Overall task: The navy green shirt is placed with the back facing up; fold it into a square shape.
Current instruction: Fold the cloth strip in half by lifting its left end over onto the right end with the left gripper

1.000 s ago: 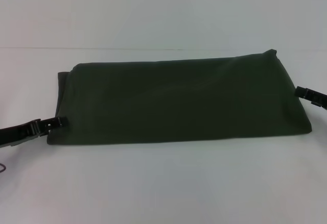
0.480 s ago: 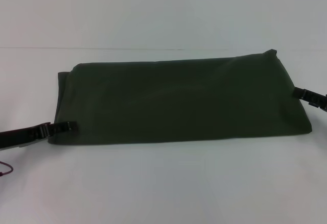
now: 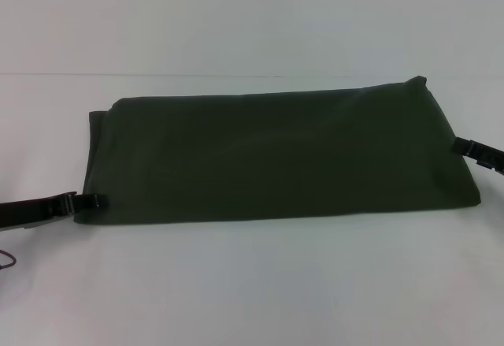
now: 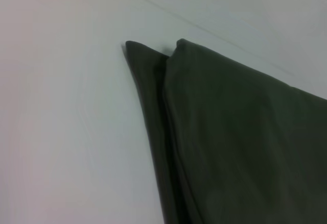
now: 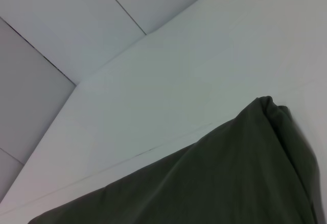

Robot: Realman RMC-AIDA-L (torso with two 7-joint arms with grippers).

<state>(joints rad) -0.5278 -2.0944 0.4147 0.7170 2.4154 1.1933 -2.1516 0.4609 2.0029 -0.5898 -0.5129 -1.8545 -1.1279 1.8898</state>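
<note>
The navy green shirt (image 3: 283, 157) lies on the white table (image 3: 252, 283) as a long folded band, plain side up, running left to right. My left gripper (image 3: 90, 201) is low at the shirt's near left corner, its tip right at the cloth edge. My right gripper (image 3: 466, 146) is at the shirt's right edge, about halfway along that side. The left wrist view shows the layered left end of the shirt (image 4: 245, 147), with a lower layer sticking out beyond the top one. A far corner of the shirt (image 5: 204, 183) shows in the right wrist view. Neither wrist view shows its own gripper.
A pale wall (image 3: 252, 15) rises behind the table's far edge. A thin reddish cable (image 3: 8, 259) shows at the left border near my left arm. White tabletop surrounds the shirt in front and on both sides.
My left gripper shifted slightly right at the shirt's near left corner, then slightly back left. My right gripper barely moved. The shirt has kept its shape.
</note>
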